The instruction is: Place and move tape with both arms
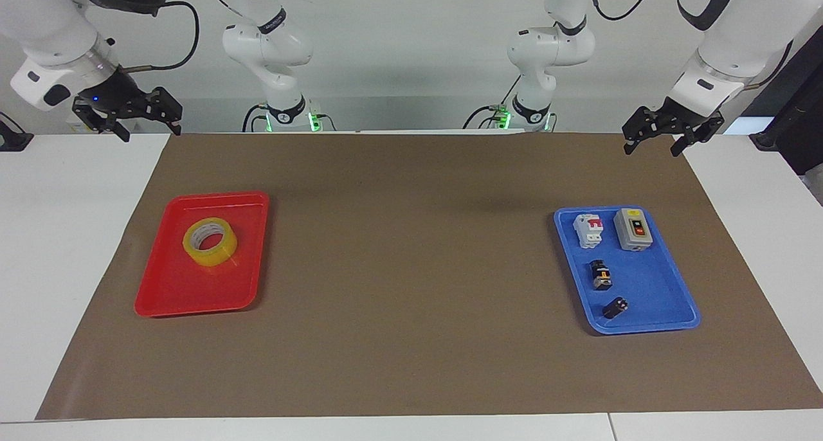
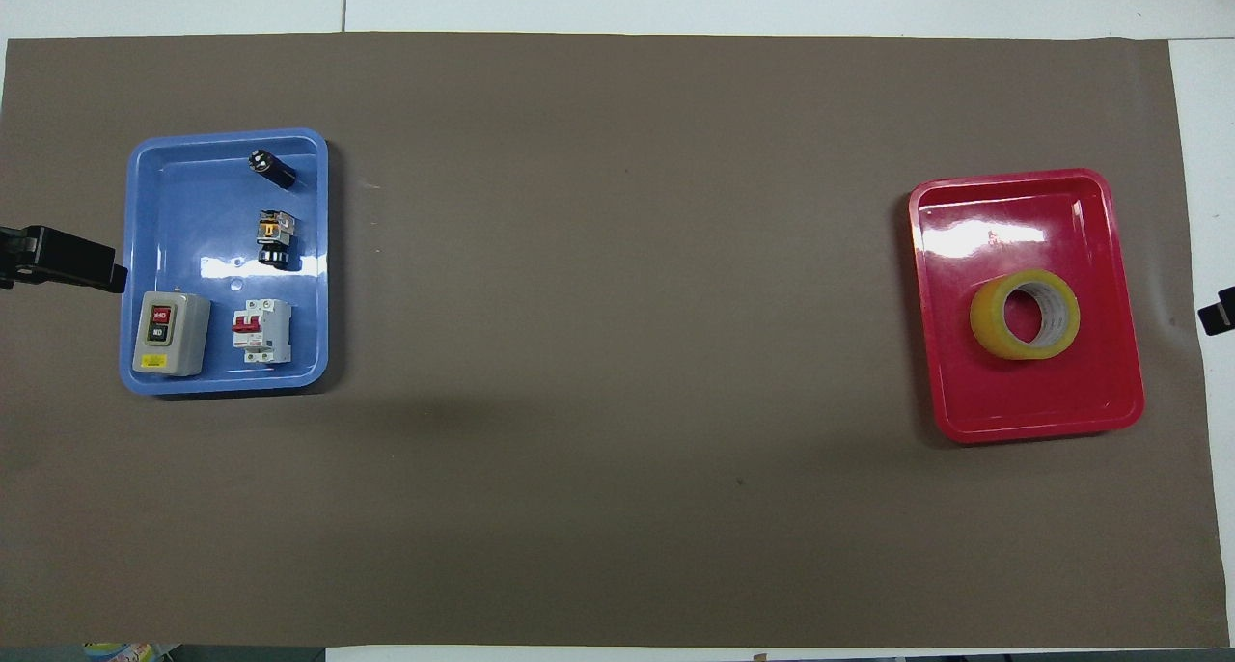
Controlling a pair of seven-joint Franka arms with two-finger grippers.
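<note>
tape point(image 1: 209, 242) flat in red tray point(image 1: 186, 296), below right claw point(image 1: 126, 114) | light, stiff, slick; pinch through core | both claws open, empty; left claw point(image 1: 665, 132) waits

Both arms are glossy white jointed tubes with dark grey panels and black joint rings. Black cables loop along them. Green lights glow at both bases. The right gripper point(image 1: 146, 121) and left gripper point(image 1: 651, 143) are black; a small blue light shows on the right gripper.

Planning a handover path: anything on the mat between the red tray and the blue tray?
Nothing: between the red tray and the blue tray the brown mat is bare in the overhead view; the facing view agrees.
</note>
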